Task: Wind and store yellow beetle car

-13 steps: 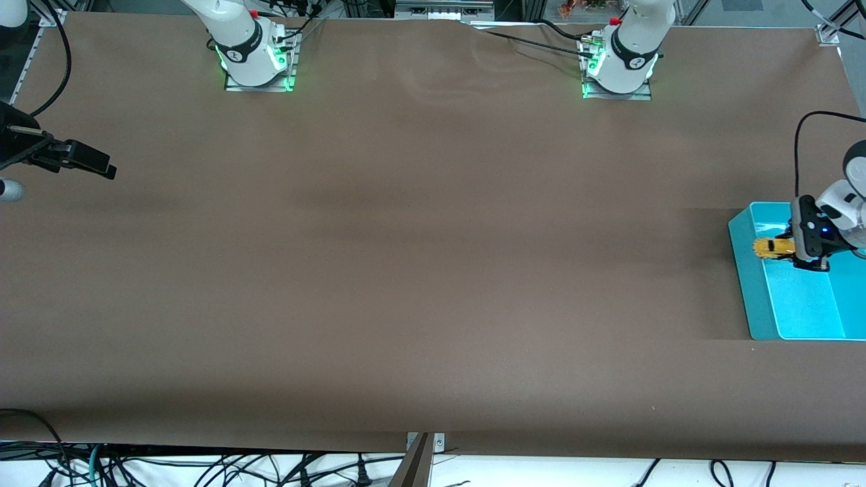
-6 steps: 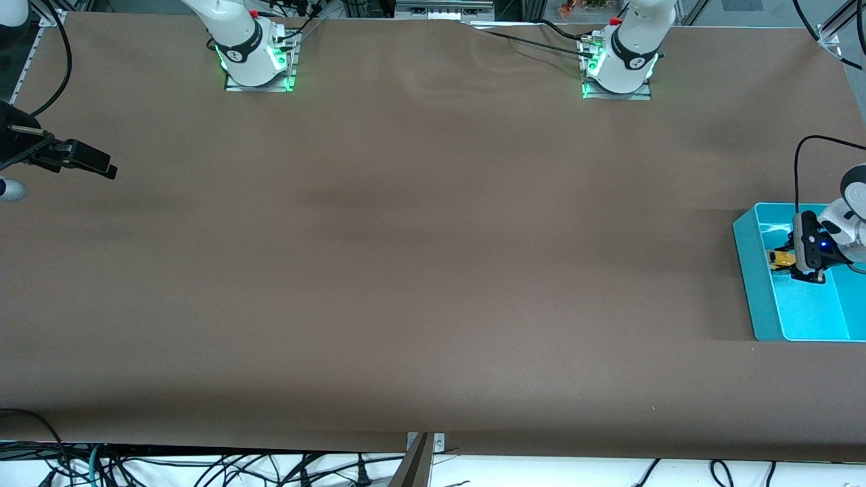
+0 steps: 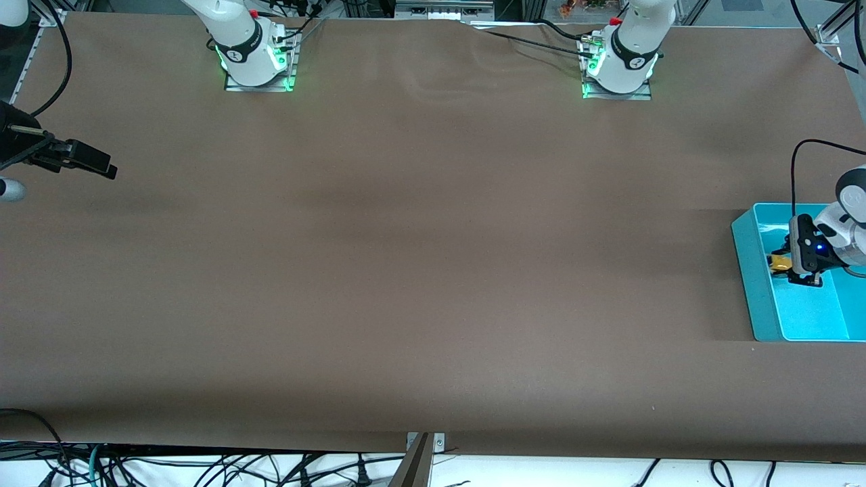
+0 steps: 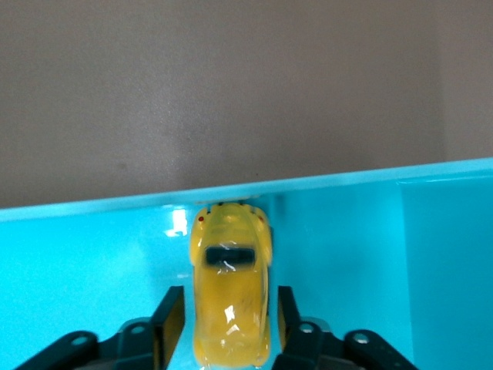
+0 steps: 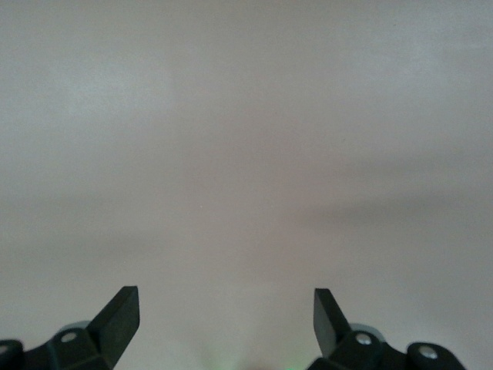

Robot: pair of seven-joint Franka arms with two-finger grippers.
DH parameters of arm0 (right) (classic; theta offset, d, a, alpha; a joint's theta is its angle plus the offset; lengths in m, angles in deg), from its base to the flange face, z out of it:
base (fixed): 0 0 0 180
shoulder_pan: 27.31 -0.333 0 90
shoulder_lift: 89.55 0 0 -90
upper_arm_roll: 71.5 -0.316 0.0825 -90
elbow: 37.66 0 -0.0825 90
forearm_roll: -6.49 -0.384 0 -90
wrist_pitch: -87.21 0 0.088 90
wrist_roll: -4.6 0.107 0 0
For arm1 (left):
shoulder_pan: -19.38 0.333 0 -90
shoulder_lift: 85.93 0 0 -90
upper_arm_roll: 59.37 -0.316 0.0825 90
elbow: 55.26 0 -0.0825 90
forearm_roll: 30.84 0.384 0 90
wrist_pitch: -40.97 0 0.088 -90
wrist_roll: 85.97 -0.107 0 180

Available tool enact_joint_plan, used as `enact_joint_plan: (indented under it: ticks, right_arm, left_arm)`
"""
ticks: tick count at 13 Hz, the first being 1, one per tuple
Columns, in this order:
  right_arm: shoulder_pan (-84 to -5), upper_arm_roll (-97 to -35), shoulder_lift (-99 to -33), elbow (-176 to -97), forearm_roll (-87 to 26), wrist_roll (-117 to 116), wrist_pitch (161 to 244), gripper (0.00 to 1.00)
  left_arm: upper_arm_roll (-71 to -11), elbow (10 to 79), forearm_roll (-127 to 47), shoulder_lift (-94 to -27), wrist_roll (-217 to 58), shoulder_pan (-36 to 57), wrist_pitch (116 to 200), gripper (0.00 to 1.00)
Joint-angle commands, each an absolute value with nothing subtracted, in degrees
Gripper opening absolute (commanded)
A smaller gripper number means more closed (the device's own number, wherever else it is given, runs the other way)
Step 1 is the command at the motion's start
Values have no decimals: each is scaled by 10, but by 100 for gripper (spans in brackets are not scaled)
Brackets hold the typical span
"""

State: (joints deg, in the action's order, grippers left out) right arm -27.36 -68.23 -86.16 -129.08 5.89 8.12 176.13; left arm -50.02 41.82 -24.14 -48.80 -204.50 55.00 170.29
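Brown table (image 3: 433,270) bearing a teal bin (image 3: 751,277) containing the yellow beetle car (image 4: 230,289), between the slightly parted left gripper (image 4: 229,324); right gripper (image 5: 227,316) waits, jaws apart.

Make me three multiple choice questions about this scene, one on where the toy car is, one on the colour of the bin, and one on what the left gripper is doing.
1. Where is the yellow beetle car?
A. On the bare table, midway between the two arm bases
B. In the bin, at the left arm's end of the table
C. Under the right gripper

2. What colour is the bin?
A. Turquoise
B. Red
C. White

3. What is the state of the left gripper?
A. Shut with nothing in it
B. Up over bare table
C. Open, a finger on each side of the car

Answers:
1 B, the front view shows the car low inside the bin at that end.
2 A, its walls and floor are bright turquoise.
3 C, the left wrist view shows a gap between each finger and the car's sides.

The right gripper waits open over bare table.
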Motion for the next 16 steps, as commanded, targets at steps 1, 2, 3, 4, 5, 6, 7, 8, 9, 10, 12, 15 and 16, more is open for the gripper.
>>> enact_joint_plan:
  ticks: [1, 2, 3, 4, 5, 6, 7, 8, 9, 10, 12, 15, 16]
  right_arm:
    - [-272, -683, -866, -1287, 50, 81, 1754, 100]
    - [-272, -683, -866, -1286, 50, 81, 1754, 100]
    - [-272, -683, -866, -1287, 49, 82, 1755, 100]
    - [-272, -683, -866, -1287, 49, 82, 1755, 100]
    - [-272, -683, -865, -1287, 49, 81, 1754, 100]
    - [-272, -683, -865, -1287, 49, 82, 1755, 100]
    - [-272, -683, -865, -1287, 49, 81, 1755, 100]
    - [-272, -683, -865, -1287, 49, 82, 1755, 100]
    - [-271, -682, -865, -1287, 49, 81, 1755, 100]
    - [-271, -682, -865, -1287, 49, 81, 1755, 100]
    - [-271, -682, -865, -1287, 49, 81, 1755, 100]
    - [-271, -681, -864, -1287, 48, 81, 1755, 100]
    - [-271, -681, -864, -1287, 48, 81, 1755, 100]
  left_arm:
    - [-497, 404, -242, -481, -2054, 548, 1701, 100]
    - [-497, 403, -244, -486, -2053, 547, 1696, 100]
    - [-496, 403, -244, -497, -2052, 545, 1687, 100]
    - [-495, 403, -245, -515, -2052, 538, 1664, 100]
    - [-495, 403, -250, -541, -2052, 523, 1638, 100]
    - [-496, 403, -274, -566, -2045, 505, 1610, 100]
    - [-496, 403, -289, -593, -2011, 494, 1579, 100]
    - [-496, 402, -291, -616, -1959, 484, 1549, 100]
    - [-495, 394, -292, -636, -1900, 470, 1524, 100]
    - [-496, 378, -291, -648, -1846, 449, 1488, 100]
    - [-496, 348, -291, -674, -1728, 405, 1435, 100]
    - [-498, 346, -317, -728, -1466, 357, 1405, 100]
    - [-498, 346, -325, -741, -1381, 342, 1393, 100]
